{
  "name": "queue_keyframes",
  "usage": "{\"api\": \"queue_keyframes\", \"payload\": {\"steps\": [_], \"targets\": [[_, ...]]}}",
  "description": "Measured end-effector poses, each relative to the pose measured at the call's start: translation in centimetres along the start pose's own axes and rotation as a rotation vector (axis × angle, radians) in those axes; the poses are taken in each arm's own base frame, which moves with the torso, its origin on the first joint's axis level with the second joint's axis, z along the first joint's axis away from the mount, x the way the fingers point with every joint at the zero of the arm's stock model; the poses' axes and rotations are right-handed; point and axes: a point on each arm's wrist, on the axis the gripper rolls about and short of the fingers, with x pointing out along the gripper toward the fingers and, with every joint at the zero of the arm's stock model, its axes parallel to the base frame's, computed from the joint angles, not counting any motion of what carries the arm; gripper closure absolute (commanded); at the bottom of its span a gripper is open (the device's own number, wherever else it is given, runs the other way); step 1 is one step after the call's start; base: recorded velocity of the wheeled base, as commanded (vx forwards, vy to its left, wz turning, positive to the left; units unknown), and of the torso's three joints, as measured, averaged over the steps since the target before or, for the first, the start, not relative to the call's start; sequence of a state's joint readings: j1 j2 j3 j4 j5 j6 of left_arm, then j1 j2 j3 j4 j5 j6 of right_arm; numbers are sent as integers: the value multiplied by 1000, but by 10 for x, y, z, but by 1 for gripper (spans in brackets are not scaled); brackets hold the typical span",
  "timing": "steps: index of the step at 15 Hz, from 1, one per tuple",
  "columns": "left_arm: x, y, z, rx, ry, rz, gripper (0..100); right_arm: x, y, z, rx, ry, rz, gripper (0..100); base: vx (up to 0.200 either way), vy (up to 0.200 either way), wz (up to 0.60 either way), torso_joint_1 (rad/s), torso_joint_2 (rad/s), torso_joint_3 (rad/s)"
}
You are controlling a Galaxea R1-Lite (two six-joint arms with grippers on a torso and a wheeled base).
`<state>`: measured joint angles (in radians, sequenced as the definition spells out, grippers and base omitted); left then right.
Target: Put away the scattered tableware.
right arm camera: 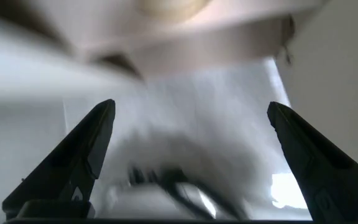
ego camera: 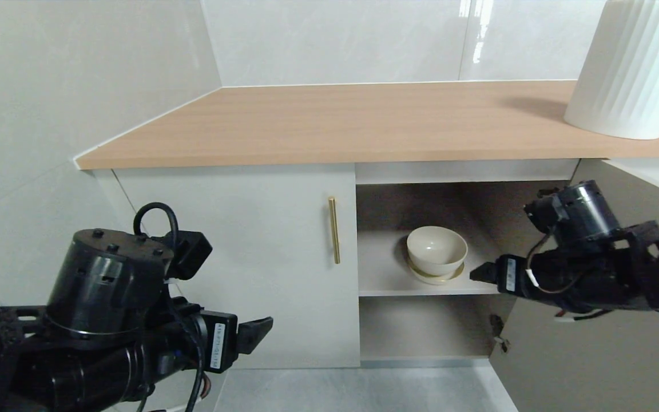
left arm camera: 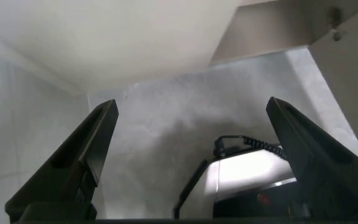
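- My right pincer (ego camera: 481,272) hangs at the mouth of the open cupboard, jaws spread wide and nothing between them; the right wrist view (right arm camera: 188,124) shows the gap bare
- The bowl (ego camera: 437,249) stands upright just ahead of that pincer, near but apart from its tip, on a small plate (ego camera: 436,278) on the middle shelf (ego camera: 381,274)
- My left pincer (ego camera: 255,332) is parted and holds nothing, low in front of the shut door (ego camera: 249,257), whose brass handle (ego camera: 334,230) is above it and off towards the cupboard opening
- I judge the crockery is stowed and what is left is to back out and shut the open door (ego camera: 592,355), which stands just beside and below my right arm
- Risk one: any drift forward of the right pincer nudges the bowl, and since it only rests on the plate it could slide off or tip against the back wall
- Risk two: I back the right arm out at an angle, the wrist catches the door edge or the shelf lip, and the jolt rattles the stack
- Risk three: swinging the door while the arm is inside the frame would pinch it
- Risk four: raising the left pincer carelessly clips the handle
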<state>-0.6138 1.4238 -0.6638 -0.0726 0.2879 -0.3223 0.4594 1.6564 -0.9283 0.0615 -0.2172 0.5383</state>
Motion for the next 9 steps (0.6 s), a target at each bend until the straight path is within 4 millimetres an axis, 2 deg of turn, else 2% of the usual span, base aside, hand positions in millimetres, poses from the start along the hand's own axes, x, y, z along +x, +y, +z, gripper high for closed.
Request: {"api": "queue_keyframes", "payload": {"steps": [2, 5, 9], "targets": [[-4, 10, -2, -25, 1, -2, 0, -31, -8, -17, -59, 94, 26, 0, 0, 0, 0, 0, 0, 0], [-12, 15, -5, -34, -16, 0, 0, -50, -7, -21, -75, 74, 76, 0, 0, 0, 0, 0, 0, 0], [-17, 17, -5, -37, -31, -2, 0, -57, -6, -23, -83, 60, 91, 0, -200, 0, 0, 5, 2, 5]]}}
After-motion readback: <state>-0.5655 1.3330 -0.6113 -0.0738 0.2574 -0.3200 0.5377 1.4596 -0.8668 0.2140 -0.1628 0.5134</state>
